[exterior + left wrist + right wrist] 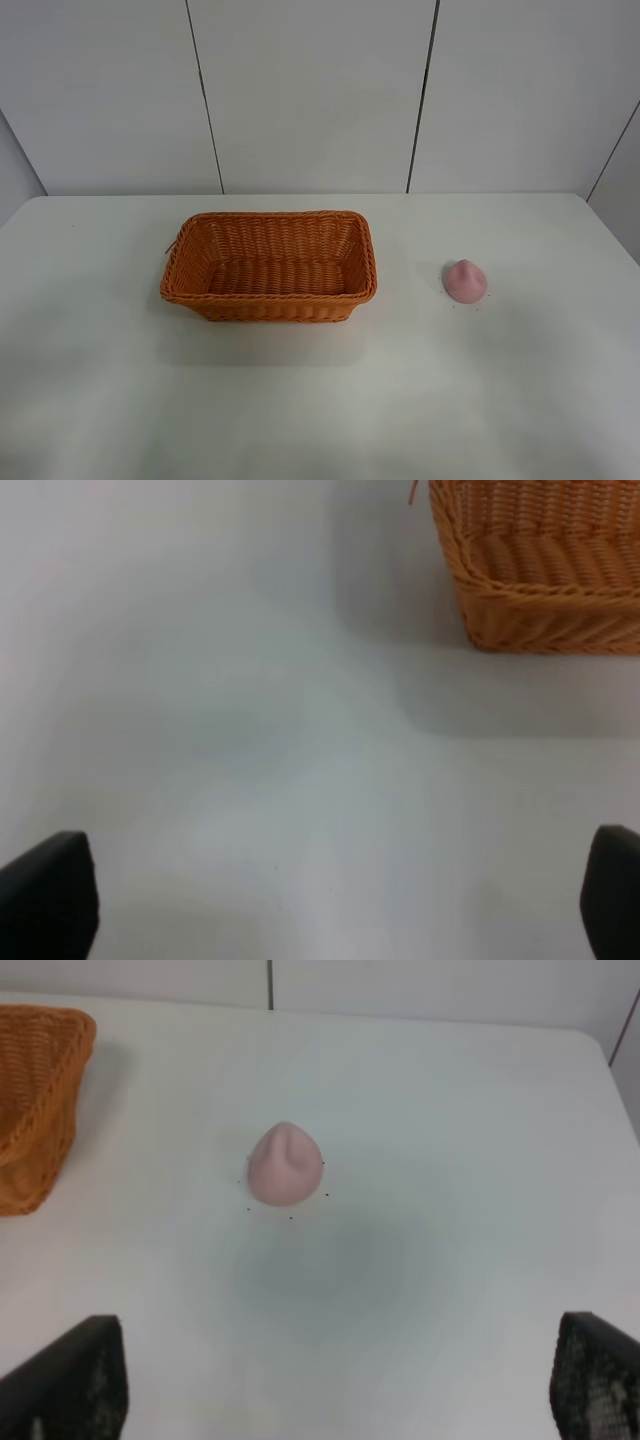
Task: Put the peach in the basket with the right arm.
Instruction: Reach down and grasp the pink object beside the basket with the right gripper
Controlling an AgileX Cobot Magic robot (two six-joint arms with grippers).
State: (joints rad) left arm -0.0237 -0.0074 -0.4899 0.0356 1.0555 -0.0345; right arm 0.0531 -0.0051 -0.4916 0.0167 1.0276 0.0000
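Starting state. The small matte pink peach (466, 281) sits tip-up on the white bench (320, 400). In the high view it lies off the right short side of the orange-brown woven wicker basket (270, 214), clear of it, and the basket holds nothing. The right gripper (330, 1380) is spread wide and empty, with the peach ahead of it and untouched. The left gripper (330, 895) is likewise spread and empty, off the basket's opposite side. Judged progress: nothing done yet; approach, grasp, carry to the basket and release all remain.
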